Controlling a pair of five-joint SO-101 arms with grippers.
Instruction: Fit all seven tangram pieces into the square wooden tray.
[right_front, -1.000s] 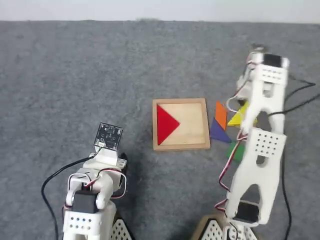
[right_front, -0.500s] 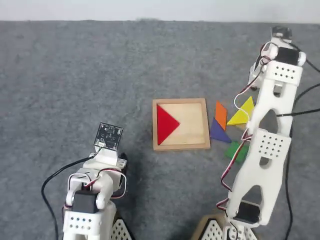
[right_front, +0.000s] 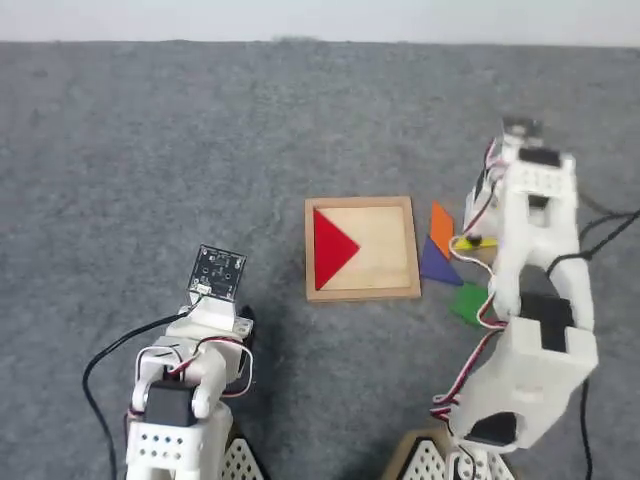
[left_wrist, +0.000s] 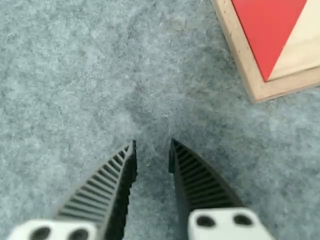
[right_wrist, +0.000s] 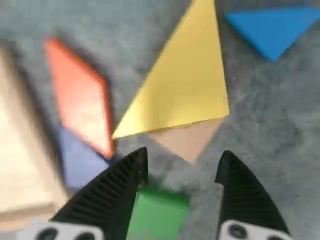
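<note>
The square wooden tray (right_front: 362, 248) holds one red triangle (right_front: 332, 247) along its left side. Loose pieces lie right of it: an orange parallelogram (right_front: 441, 228), a purple triangle (right_front: 436, 264), a green square (right_front: 467, 301) and a sliver of yellow triangle (right_front: 472, 242). My right gripper (right_wrist: 183, 157) hangs open just above a tan triangle (right_wrist: 187, 140), which is partly under the yellow triangle (right_wrist: 185, 90). A blue triangle (right_wrist: 272, 27) lies beyond. My left gripper (left_wrist: 151, 150) is slightly open over bare carpet, near the tray's corner (left_wrist: 250, 85).
Grey carpet covers the table. The right arm (right_front: 530, 230) hides part of the loose pieces in the high view. The left arm (right_front: 190, 370) sits at the front left, apart from the tray. Open carpet lies left of and behind the tray.
The right arm swung out toward the far right, then came back nearer and lower over the loose pieces, covering most of the yellow triangle. The left arm has not moved.
</note>
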